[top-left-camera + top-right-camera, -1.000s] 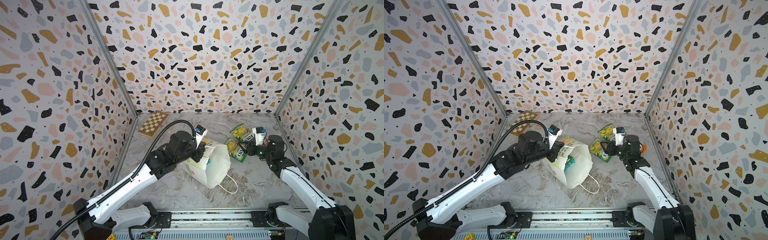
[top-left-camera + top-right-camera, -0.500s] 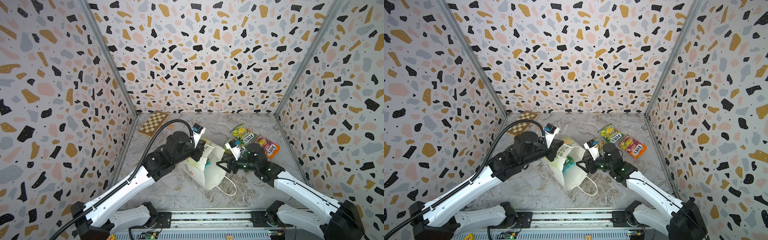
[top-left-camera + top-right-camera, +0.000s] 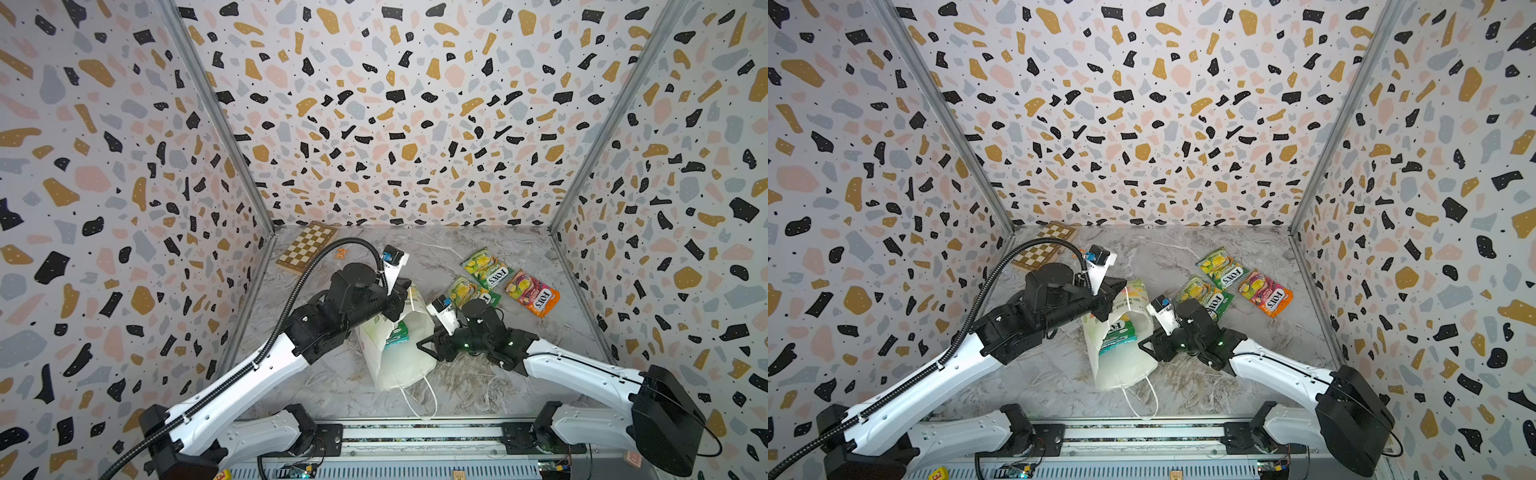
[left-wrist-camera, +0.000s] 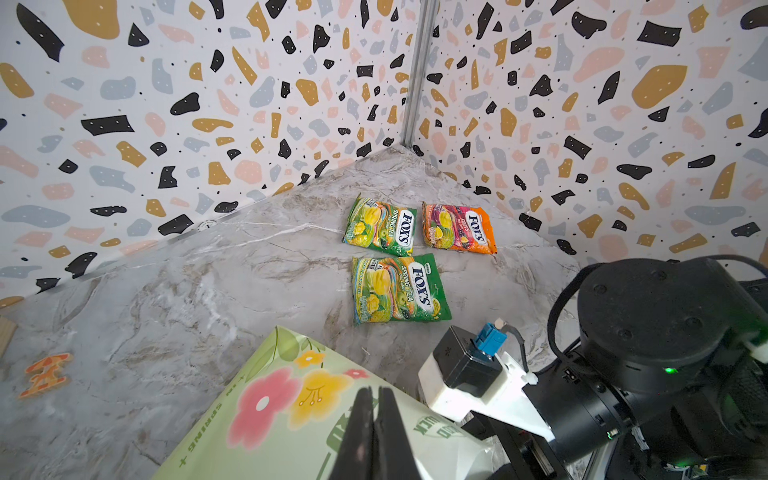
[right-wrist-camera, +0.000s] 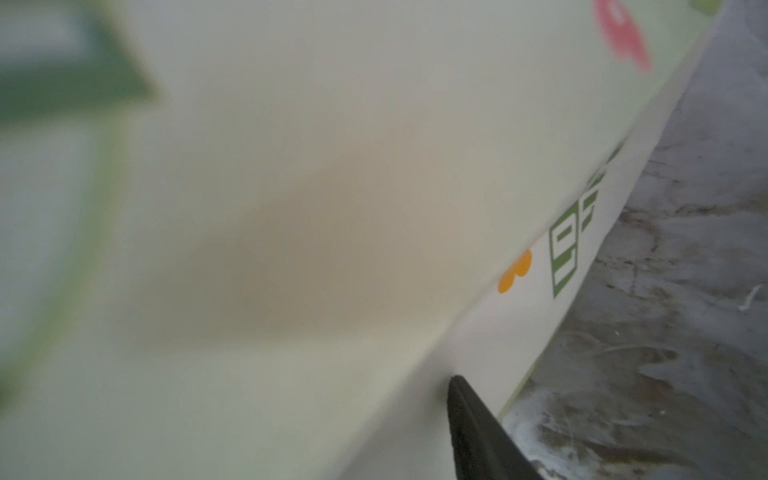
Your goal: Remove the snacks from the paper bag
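Three snacks lie out on the marble table (image 3: 424, 253) near its right wall: a green packet (image 3: 486, 268) farthest back, a second green packet (image 3: 469, 291) just beside it towards the bag, and a pink-orange packet (image 3: 534, 293) nearest the right edge, apart from the wall. A teal packet (image 3: 1119, 330) is inside the bag (image 3: 401, 365), seen through its open mouth in both top views. The bag sits tilted mid-table, its mouth turned up and frontward, and its cord handle (image 3: 419, 399) trails to the table's front edge. The left gripper (image 4: 374, 432) is closed tight on the bag's far edge, next to the flowered side, with the paper pinched between its fingers. The right gripper (image 3: 428, 345) is at the bag's right wall with its jaws apart. In the right wrist view one finger (image 5: 478, 432) lies against the bag's outer face where it meets the table, the other finger is hidden, and nothing shows clamped between them. A chessboard (image 3: 307, 247) fills the far left corner, with an orange scrap (image 3: 340, 253) just beside it. Bare marble runs along the back wall between the chessboard and the packets. More bare marble lies along the left wall beneath the left arm and at the front right under the right arm.
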{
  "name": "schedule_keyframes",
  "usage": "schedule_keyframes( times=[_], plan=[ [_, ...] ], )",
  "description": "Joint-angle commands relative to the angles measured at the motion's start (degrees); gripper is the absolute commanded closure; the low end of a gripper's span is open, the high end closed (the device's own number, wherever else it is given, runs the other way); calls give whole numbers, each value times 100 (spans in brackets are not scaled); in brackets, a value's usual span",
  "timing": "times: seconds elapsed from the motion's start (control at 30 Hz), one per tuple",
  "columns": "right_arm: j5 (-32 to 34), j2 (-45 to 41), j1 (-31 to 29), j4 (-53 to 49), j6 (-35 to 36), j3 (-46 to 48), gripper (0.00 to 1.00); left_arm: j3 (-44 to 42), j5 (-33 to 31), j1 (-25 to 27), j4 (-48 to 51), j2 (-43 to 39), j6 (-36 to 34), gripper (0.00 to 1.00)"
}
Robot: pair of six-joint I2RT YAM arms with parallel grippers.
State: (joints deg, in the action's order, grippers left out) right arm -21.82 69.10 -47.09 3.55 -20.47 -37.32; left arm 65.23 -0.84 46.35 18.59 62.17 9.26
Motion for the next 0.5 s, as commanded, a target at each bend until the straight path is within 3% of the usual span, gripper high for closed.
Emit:
schedule_keyframes(
  times=[0.0,0.23,0.47],
  plan=[
    [701,-332,-37,-241,-55,-160,44,1,-191,15,-368,-3,136,100],
    [1253,-1266,-41,-844,104,-212,44,-37,-595,14,-616,110,491,100],
    [308,-1751,-126,-925,410,-341,44,-15,-786,15,-851,277,768,100]
  ],
)
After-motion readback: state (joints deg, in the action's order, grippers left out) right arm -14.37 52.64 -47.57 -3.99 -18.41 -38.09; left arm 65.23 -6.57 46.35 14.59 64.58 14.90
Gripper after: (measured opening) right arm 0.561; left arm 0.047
